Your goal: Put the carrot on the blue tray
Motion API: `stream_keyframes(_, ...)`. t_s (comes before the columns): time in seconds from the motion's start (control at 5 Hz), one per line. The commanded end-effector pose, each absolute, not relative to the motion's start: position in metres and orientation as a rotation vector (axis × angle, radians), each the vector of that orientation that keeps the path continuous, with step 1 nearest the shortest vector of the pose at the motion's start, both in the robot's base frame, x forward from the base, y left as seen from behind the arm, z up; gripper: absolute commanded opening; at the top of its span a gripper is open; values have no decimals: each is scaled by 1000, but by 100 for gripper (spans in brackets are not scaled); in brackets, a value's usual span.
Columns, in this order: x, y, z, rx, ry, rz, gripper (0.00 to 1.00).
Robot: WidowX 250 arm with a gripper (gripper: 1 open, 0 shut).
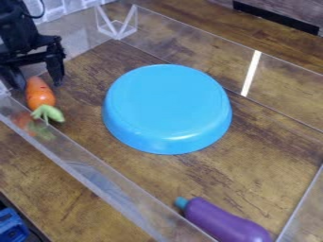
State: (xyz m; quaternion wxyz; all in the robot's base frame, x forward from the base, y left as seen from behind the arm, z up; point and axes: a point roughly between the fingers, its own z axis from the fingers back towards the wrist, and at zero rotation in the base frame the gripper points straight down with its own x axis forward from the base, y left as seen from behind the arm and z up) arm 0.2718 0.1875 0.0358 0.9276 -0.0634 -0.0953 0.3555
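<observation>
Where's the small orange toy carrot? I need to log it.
The small orange toy carrot lies at the camera view's left edge, just below the open gripper, left of the round blue tray.

Dark wood-grain tabletop [271,151] w/ clear plastic walls [94,175] round it, streak of light glare.

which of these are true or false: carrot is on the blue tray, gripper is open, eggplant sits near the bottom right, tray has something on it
1. The carrot is on the blue tray. False: it lies on the wooden table, left of the tray.
2. The gripper is open. True: its jaws stand apart just above the carrot.
3. The eggplant sits near the bottom right. True.
4. The tray has something on it. False: nothing lies on it.
</observation>
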Motion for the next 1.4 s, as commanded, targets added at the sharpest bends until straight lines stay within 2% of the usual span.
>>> stream_keyframes(0.0, 270, 193, 36, -120, -229, 703, 100)
stream_keyframes(0.2, 265, 191, 30, -115, -234, 769, 100)
stream_keyframes(0.4, 262, 188, 28, -110, -238, 828, 0)
stream_keyframes(0.6, 270, 162, 31, -132, -256, 791, 0)
stream_keyframes(1.0, 279, 123, 69, -182, -289, 714, 0)
stream_keyframes(1.2, 289, 114, 111, -208, -297, 723, 0)
